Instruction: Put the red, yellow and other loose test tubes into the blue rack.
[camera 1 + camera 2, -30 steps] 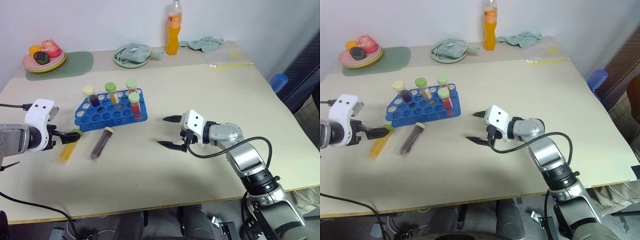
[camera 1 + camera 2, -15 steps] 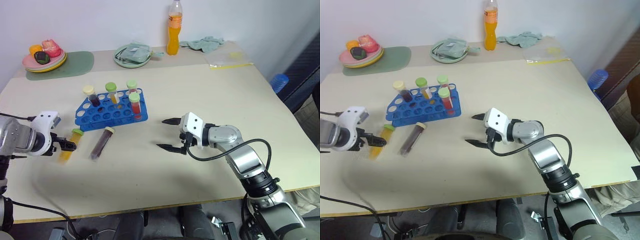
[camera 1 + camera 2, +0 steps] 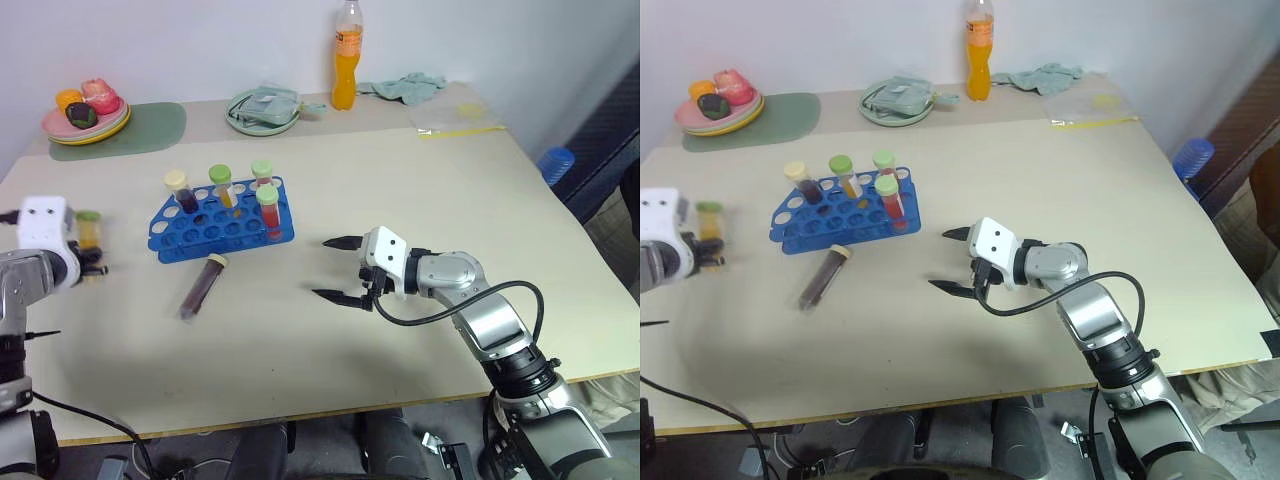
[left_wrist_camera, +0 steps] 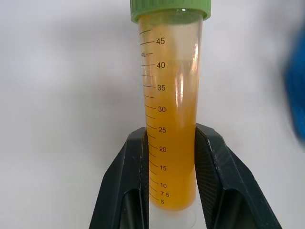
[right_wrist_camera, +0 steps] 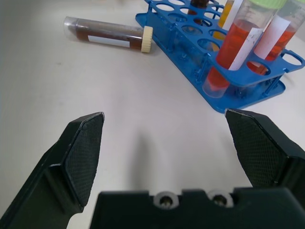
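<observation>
My left gripper (image 4: 171, 131) is shut on the yellow-orange test tube (image 4: 171, 119) with a green cap. It holds that tube (image 3: 89, 232) upright above the table at the far left, well apart from the blue rack (image 3: 198, 241). Several capped tubes stand in the rack's far rows. A dark maroon tube (image 3: 201, 287) with a cream cap lies on the table just in front of the rack. My right gripper (image 3: 324, 267) stands open over bare table to the right of the rack, nothing between its fingers. In the right wrist view the maroon tube (image 5: 102, 35) and the rack (image 5: 177, 34) lie beyond it.
An orange soda bottle (image 3: 346, 58), a green round plate (image 3: 238, 117) with a cloth on it and a crumpled cloth (image 3: 406, 87) stand along the back edge. Stacked plates (image 3: 100, 129) with food sit on a green mat (image 3: 150, 126) at the back left.
My left gripper has shut on the yellow-orange tube that lay on the table, lifted it, turned it upright and carried it left. The right arm has kept still.
</observation>
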`<state>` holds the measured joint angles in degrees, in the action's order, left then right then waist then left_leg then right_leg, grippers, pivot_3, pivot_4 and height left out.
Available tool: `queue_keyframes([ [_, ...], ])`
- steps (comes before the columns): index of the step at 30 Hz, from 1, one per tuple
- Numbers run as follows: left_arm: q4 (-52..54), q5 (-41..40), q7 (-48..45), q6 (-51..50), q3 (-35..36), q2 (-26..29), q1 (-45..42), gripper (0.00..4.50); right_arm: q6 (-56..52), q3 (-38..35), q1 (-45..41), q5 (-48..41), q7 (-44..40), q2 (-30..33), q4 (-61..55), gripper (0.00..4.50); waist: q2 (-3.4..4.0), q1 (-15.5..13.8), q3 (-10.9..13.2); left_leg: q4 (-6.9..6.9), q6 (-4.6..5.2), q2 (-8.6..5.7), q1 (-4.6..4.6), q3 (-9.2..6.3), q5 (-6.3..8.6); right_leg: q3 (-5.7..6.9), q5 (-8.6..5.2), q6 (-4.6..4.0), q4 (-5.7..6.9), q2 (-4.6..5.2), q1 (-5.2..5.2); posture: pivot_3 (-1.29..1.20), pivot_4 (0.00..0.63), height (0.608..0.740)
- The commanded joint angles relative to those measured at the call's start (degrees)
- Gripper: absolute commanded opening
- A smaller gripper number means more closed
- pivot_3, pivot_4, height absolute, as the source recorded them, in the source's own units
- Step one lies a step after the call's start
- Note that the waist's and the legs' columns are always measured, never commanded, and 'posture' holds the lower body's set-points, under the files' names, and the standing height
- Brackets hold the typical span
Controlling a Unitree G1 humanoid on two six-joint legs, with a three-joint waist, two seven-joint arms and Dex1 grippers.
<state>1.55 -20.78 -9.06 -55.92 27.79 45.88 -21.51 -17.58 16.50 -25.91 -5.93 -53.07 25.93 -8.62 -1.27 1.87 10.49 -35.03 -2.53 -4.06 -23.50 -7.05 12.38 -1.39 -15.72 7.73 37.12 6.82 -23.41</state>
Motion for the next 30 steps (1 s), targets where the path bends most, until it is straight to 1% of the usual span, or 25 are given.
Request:
queue_keyframes([
  [1,13.7,1.8,2.0,18.3,4.5,-6.4,2.5,0.73,1.1,-0.1,0.3,-0.8,0.7,-0.9,-1.5,4.50,-0.07,-0.9,0.0,-0.04,0.00,0.01,-0.01,-0.02,0.00,0.02,0.00,0.00,-0.02,0.00,0.02,0.00,0.150,0.740],
  [2,17.9,2.2,1.3,22.5,2.0,-9.5,4.5,0.73,1.3,0.1,0.4,-0.6,0.9,-1.2,-1.2,4.50,-0.07,-1.1,0.0,-0.07,0.00,-0.02,-0.04,0.00,0.00,0.02,0.01,0.01,-0.06,0.01,0.03,0.00,0.150,0.740],
  [3,21.5,2.6,2.1,25.8,-1.1,-13.8,5.6,0.73,1.4,0.3,0.5,-0.6,1.1,-1.6,-0.8,4.50,-0.06,-1.4,0.0,-0.11,-0.01,-0.01,-0.03,0.07,0.00,0.00,0.02,0.02,-0.04,0.07,0.07,0.00,0.150,0.740],
  [4,23.9,4.0,3.4,28.9,-4.4,-17.2,6.2,0.73,1.4,0.5,0.5,-0.5,1.3,-2.0,-0.5,4.50,-0.05,-1.8,-0.1,-0.13,-0.01,-0.02,-0.02,0.13,0.00,0.00,0.03,0.05,-0.07,0.11,0.12,0.00,0.150,0.740],
  [5,24.5,5.4,4.4,30.5,-6.2,-19.4,6.1,0.73,1.5,0.6,0.4,-0.5,1.4,-2.2,-0.2,4.50,-0.12,-2.4,-0.1,-0.15,0.00,-0.05,-0.01,0.19,0.00,0.01,0.05,0.07,-0.11,0.13,0.20,0.00,0.150,0.740],
  [7,22.1,9.1,7.5,37.7,-11.2,-26.3,4.8,0.73,1.6,1.0,0.3,-0.3,1.7,-2.9,0.0,4.50,-0.16,-2.6,-0.1,-0.21,0.01,-0.12,-0.01,0.21,0.01,0.02,0.09,0.11,-0.10,0.05,0.23,0.00,0.150,0.740],
  [9,17.7,11.5,10.1,45.8,-14.6,-32.7,3.0,0.73,1.5,1.0,0.1,-0.4,2.2,-3.8,0.1,4.50,-0.17,-2.6,-0.1,-0.23,0.02,-0.13,0.00,0.23,0.00,0.02,0.12,0.08,-0.08,0.01,0.22,0.00,0.150,0.740],
  [11,12.8,15.4,12.3,51.7,-17.4,-36.2,1.8,0.73,1.3,0.6,0.0,-0.6,3.4,-4.7,0.5,4.50,-0.20,-2.5,-0.1,-0.23,0.02,-0.12,0.00,0.24,0.00,0.03,0.12,0.08,-0.08,-0.01,0.22,0.00,0.150,0.740],
  [15,4.0,20.2,14.6,60.7,-20.2,-39.1,0.2,0.73,1.3,0.4,-0.1,0.0,5.3,-5.8,0.8,4.50,-0.18,-2.1,-0.1,-0.21,0.02,-0.10,0.01,0.30,0.00,0.01,0.12,0.08,-0.08,-0.04,0.16,0.00,0.150,0.740],
  [19,-1.9,22.2,15.5,65.9,-21.3,-40.2,-0.3,0.73,0.8,0.4,0.5,-0.1,6.8,-5.9,0.1,4.50,-0.18,-2.1,-0.1,-0.21,0.04,-0.11,0.01,0.29,0.00,0.01,0.12,0.08,-0.07,-0.05,0.16,0.00,0.150,0.740],
  [22,-2.9,21.2,14.5,66.0,-21.6,-41.0,0.9,0.73,0.5,0.2,1.0,-0.1,7.6,-5.6,-0.6,4.50,-0.18,-2.2,-0.1,-0.22,0.04,-0.11,0.01,0.29,0.00,0.01,0.12,0.08,-0.07,-0.05,0.17,0.00,0.150,0.740],
  [27,-0.6,18.6,10.9,64.3,-23.4,-42.6,4.0,0.73,0.5,0.2,1.2,-0.3,8.0,-5.2,-0.7,4.50,-0.18,-2.1,-0.1,-0.22,0.05,-0.11,0.01,0.28,0.01,0.01,0.12,0.09,-0.07,-0.05,0.18,0.00,0.150,0.740],
  [30,-0.4,19.6,10.2,63.4,-24.7,-43.0,5.7,0.73,0.7,0.4,0.8,-0.4,8.1,-5.3,-0.2,4.50,-0.18,-2.1,-0.1,-0.22,0.05,-0.11,0.01,0.27,0.01,0.02,0.11,0.09,-0.07,-0.06,0.18,0.00,0.150,0.740],
])
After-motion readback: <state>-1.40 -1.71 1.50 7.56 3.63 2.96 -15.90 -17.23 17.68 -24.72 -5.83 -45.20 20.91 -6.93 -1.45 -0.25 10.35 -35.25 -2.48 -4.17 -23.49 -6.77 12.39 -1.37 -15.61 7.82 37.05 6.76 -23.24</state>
